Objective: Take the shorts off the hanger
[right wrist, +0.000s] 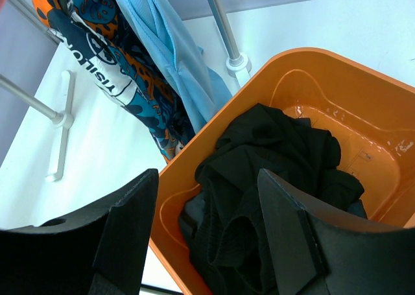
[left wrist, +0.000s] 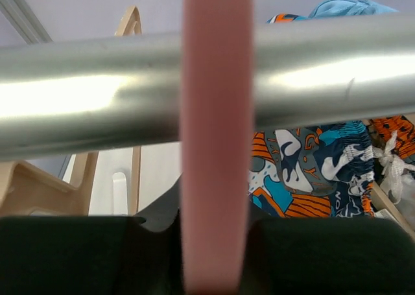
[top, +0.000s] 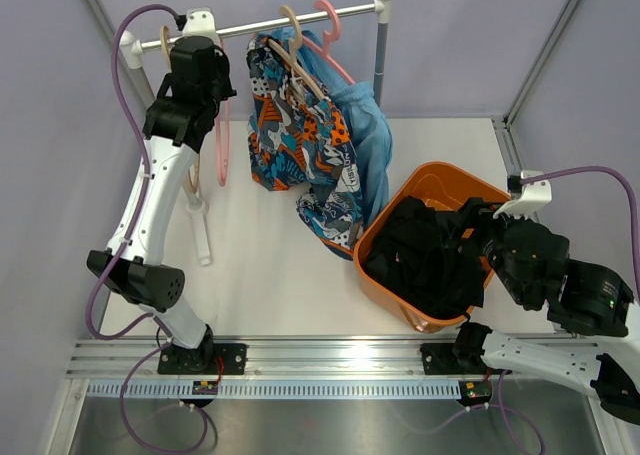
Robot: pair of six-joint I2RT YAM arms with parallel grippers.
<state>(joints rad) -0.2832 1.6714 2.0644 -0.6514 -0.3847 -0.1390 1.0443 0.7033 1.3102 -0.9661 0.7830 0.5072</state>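
Observation:
The orange-blue-white patterned shorts hang from a wooden hanger on the metal rail. The light blue shorts hang behind them on a pink hanger. Both show in the right wrist view, patterned and blue. Black shorts lie heaped in the orange basket; I cannot tell a navy pair apart in the heap. My left gripper is at the rail's left end, shut on an empty pink hanger hooked over the rail. My right gripper is open and empty over the basket.
An empty wooden hanger hangs on the rail left of the pink one. The rack's white foot stands on the table beside my left arm, and its right post is just behind the basket. Grey walls enclose the table.

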